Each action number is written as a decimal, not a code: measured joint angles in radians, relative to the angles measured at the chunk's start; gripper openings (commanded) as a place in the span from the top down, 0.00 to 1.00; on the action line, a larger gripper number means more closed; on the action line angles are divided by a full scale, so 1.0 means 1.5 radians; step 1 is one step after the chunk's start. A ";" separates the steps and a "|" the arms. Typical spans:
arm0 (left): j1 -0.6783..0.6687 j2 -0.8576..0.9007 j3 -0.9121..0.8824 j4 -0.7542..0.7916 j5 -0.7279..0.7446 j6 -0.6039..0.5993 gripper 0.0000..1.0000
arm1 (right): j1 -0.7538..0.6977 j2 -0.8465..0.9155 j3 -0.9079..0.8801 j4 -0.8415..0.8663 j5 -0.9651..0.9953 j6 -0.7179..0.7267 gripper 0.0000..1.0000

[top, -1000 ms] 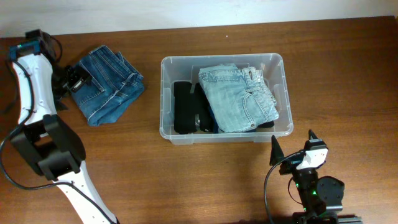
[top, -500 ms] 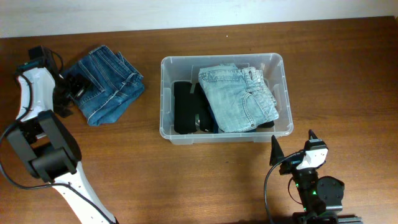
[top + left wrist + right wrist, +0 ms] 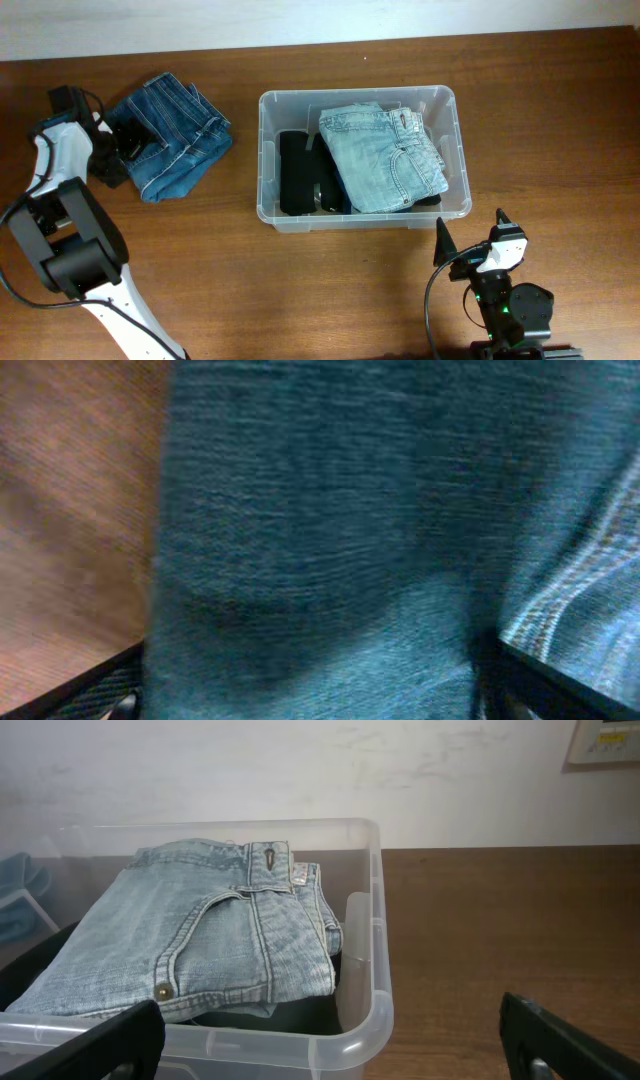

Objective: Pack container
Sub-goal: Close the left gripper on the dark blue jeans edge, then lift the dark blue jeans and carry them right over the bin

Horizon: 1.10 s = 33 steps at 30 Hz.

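Overhead, my left pincer (image 3: 124, 140) rests on folded dark jeans (image 3: 178, 135) that stretch away to its right on the table (image 3: 560, 110). Its wrist view is full of denim, with the fingers (image 3: 90, 695) at the lower corners, spread wide, cloth between them. The container (image 3: 262, 150) sits well to that pincer's right and just ahead of my right pincer (image 3: 468, 222), which is also spread, holds nothing and is clear of the wall. Inside, folded light jeans (image 3: 385, 160) lie ahead and to the left of the right pincer, over black cloth (image 3: 298, 178) showing to their left.
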<state>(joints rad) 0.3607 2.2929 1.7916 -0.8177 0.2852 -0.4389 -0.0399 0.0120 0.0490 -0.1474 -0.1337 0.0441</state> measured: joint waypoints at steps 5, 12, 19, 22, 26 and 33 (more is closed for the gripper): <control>0.002 -0.003 -0.005 0.003 0.011 0.006 0.09 | 0.000 0.000 0.000 0.000 0.000 0.000 0.02; 0.002 -0.003 -0.012 -0.009 0.032 0.014 0.46 | 0.000 0.000 0.000 0.000 0.000 0.000 0.02; 0.002 -0.003 -0.011 -0.018 0.052 0.012 0.85 | 0.000 0.000 0.000 0.000 0.000 0.000 0.02; 0.003 -0.005 -0.009 -0.022 0.056 0.016 0.93 | 0.000 0.000 0.000 0.000 0.000 0.000 0.02; 0.002 -0.008 -0.007 -0.025 0.057 0.021 0.99 | 0.000 0.000 0.000 0.000 0.000 0.000 0.02; -0.011 -0.056 -0.001 -0.066 0.046 0.057 0.99 | 0.000 0.000 0.000 0.000 0.000 0.000 0.02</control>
<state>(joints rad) 0.3447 2.2093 1.7897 -0.9169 0.3542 -0.3534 -0.0399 0.0120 0.0490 -0.1474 -0.1337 0.0437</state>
